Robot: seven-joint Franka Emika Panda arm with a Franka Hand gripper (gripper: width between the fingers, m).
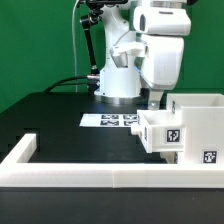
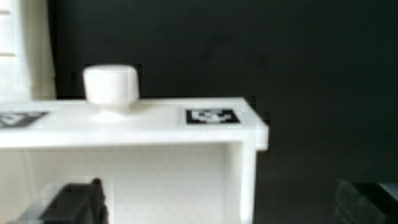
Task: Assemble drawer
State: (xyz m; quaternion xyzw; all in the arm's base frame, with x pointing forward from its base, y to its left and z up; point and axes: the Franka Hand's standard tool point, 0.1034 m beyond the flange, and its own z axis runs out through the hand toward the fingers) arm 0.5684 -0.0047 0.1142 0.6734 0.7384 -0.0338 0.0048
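- Standing at about four o'clock in the exterior view, the drawer housing (image 1: 205,125) rests on the black tabletop (image 1: 50,115), hard against the low white border wall (image 1: 100,177).
- A small tray (image 1: 163,132) sits at the housing's nine o'clock side, touching it or partly entered; which one cannot be told. Tags show on the tray's face and on the housing's lower front.
- The claw (image 1: 153,100) hangs directly above the tray's far edge, at its twelve o'clock. From outside its finger spread is hidden.
- In the wrist view the claw (image 2: 222,205) stands wide and empty: two dark fingertips (image 2: 71,203) flank the tray's side wall with clear gaps either side, gripping nothing.
- The tray's knob (image 2: 111,92) juts out sideways from the upright tagged front, off centre relative to the fingers.
- The marker board (image 1: 110,121) lies flat at the tray's ten o'clock, apart from it.
- Judgement: the step in hand appears to be taking hold of the tray to seat it in the housing.
- Recommendation: move the fingers out past the tray's front, descend squarely at the knob rather than the wall, and keep the tray level so it slides without jamming.
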